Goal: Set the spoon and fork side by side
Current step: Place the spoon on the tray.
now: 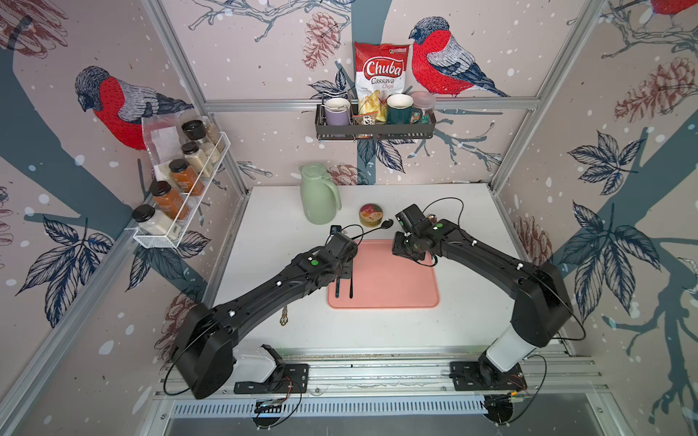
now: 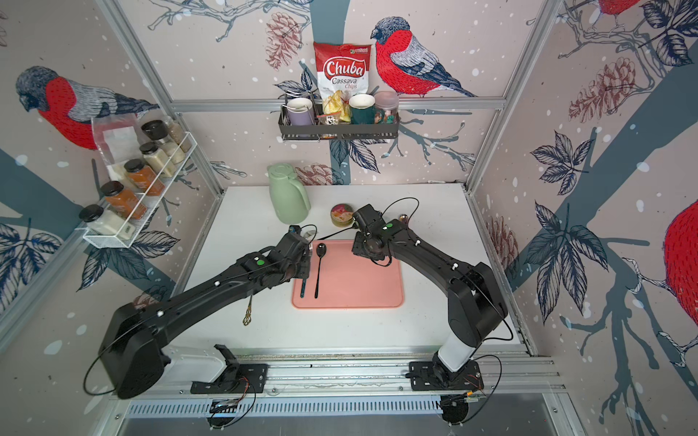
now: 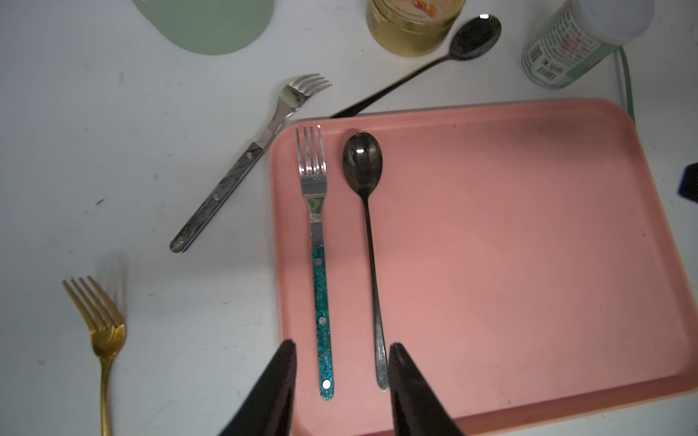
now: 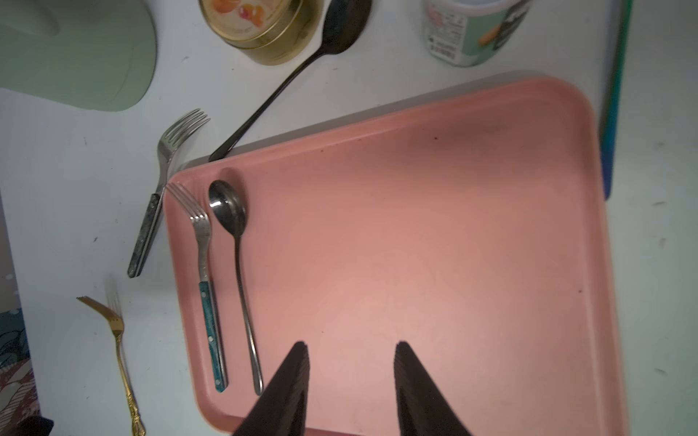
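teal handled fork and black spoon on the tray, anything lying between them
Nothing. Only a narrow bare strip of the pink tray separates the fork and the spoon; they lie parallel without touching, clearest in the left wrist view.

On the white table (image 1: 272, 226) I see a green jug (image 1: 319, 198), a gold tin (image 1: 370, 214) beside a long black spoon (image 3: 476, 36), a grey-handled fork (image 3: 241, 166), a gold fork (image 3: 107, 336) and a white-capped bottle (image 3: 578, 41).

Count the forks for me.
3: teal-handled steel fork on the pink plastic tray; grey-handled steel fork on the white table by the tray's corner; gold metal fork farther off. Others may be hidden.
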`<state>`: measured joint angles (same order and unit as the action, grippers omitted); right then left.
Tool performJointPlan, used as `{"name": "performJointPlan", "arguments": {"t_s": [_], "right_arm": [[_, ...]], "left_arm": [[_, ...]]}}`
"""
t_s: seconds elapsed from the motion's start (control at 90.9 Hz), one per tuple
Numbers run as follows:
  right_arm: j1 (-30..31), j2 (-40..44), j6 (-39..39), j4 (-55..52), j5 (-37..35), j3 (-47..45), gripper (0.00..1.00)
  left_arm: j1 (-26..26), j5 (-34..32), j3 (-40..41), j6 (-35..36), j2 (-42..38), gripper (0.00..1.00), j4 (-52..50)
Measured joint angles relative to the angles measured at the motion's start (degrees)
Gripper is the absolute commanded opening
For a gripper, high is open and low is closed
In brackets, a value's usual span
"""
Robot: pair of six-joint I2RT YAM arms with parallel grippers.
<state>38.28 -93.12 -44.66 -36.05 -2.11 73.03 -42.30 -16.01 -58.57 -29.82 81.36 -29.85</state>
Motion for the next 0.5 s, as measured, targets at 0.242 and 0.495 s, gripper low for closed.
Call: {"name": "performJointPlan", "arguments": {"t_s": [0.242,0.495], "right_arm": [[-1.7,3.02,0.2,4.26,1.18,-6.21,0.4],[-1.73,3.54,1.01,5.62,2.47,-6.56,0.4]], "left_arm": [[-0.7,2.36,-4.28,0.39,14.38,0.35,2.62],[-0.7,1.79,-7.5,-0.02,23.93,0.27,4.42]]}}
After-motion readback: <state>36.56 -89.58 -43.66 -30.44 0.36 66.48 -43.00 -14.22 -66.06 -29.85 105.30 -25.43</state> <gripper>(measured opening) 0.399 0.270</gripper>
